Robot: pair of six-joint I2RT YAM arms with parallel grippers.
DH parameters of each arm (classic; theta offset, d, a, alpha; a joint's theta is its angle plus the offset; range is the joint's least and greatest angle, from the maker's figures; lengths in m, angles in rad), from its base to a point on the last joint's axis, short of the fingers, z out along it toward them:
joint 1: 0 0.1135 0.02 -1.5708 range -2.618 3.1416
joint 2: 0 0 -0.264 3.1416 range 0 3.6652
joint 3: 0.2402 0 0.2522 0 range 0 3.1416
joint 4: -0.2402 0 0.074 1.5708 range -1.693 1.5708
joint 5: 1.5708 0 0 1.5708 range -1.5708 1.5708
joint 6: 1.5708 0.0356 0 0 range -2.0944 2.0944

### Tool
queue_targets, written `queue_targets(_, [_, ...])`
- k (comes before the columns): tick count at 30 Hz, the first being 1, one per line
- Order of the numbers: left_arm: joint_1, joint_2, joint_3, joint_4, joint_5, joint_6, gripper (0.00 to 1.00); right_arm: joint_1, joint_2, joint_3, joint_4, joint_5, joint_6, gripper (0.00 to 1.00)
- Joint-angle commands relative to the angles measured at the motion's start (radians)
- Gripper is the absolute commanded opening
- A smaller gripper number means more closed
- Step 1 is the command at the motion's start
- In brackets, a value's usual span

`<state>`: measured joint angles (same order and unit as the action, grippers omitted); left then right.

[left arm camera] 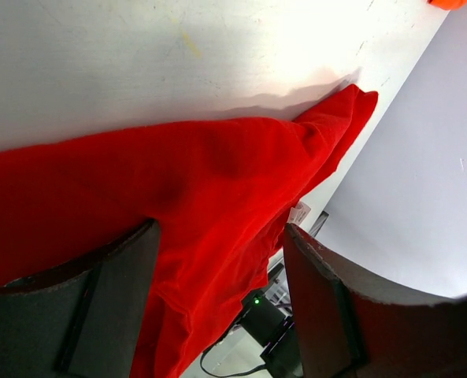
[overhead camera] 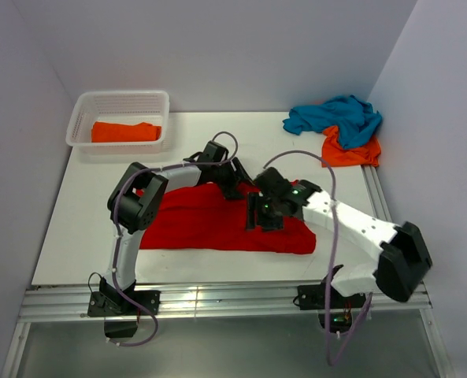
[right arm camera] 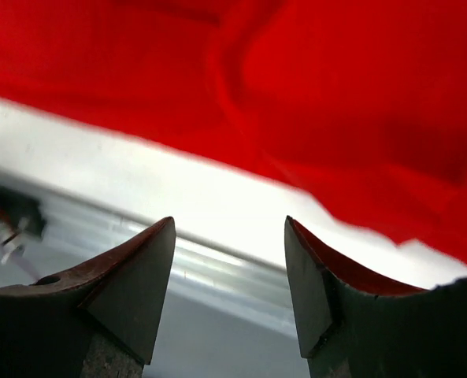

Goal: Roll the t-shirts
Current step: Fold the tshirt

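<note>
The red t-shirt (overhead camera: 209, 224) lies folded into a long band across the middle of the table. My left gripper (overhead camera: 235, 186) is at its far edge, open, and in the left wrist view (left arm camera: 220, 228) the red cloth (left arm camera: 178, 181) shows below and between its spread fingers. My right gripper (overhead camera: 263, 217) hovers over the band's right half, also open. Nothing is between the fingers of the right gripper (right arm camera: 229, 224), and the red cloth (right arm camera: 312, 94) lies beyond their tips. A teal t-shirt (overhead camera: 335, 116) lies crumpled on an orange t-shirt (overhead camera: 351, 150) at the back right. Another orange t-shirt (overhead camera: 124, 131) lies rolled in the basket.
The white lattice basket (overhead camera: 83, 118) stands at the back left corner. An aluminium rail (overhead camera: 217, 299) runs along the table's near edge, between the two arm bases. Walls close in on the left, back and right.
</note>
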<state>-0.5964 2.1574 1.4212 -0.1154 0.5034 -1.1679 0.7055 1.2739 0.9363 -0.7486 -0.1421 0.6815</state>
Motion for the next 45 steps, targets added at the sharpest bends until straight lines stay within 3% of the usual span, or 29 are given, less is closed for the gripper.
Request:
queue_targets(1, [-0.003,0.035,0.008,-0.015,-0.031,0.020,0.70,0.076,0.119,0.142,-0.021,0.182,0.026,0.65])
queue_targets(2, [-0.003,0.035,0.008,-0.015,-0.029,0.020,0.71,0.095,0.168,0.200,-0.059,0.258,0.027,0.65])
queue_targets(9, [-0.003,0.036,0.008,-0.010,-0.028,0.020,0.70,0.181,0.370,0.372,-0.147,0.418,0.026,0.65])
queue_targets(14, [-0.003,0.039,0.008,-0.004,-0.020,0.020,0.70,0.253,0.522,0.513,-0.304,0.535,0.079,0.65])
queue_targets(23, [-0.002,0.042,0.001,-0.007,-0.014,0.030,0.71,0.258,0.624,0.546,-0.356,0.613,0.127,0.64])
queue_targets(42, [0.001,0.038,-0.011,-0.003,0.006,0.030,0.71,0.250,0.672,0.544,-0.238,0.705,0.122,0.61])
queue_targets(45, [0.001,0.038,-0.010,-0.009,0.006,0.031,0.70,0.243,0.687,0.541,-0.251,0.723,0.125,0.56])
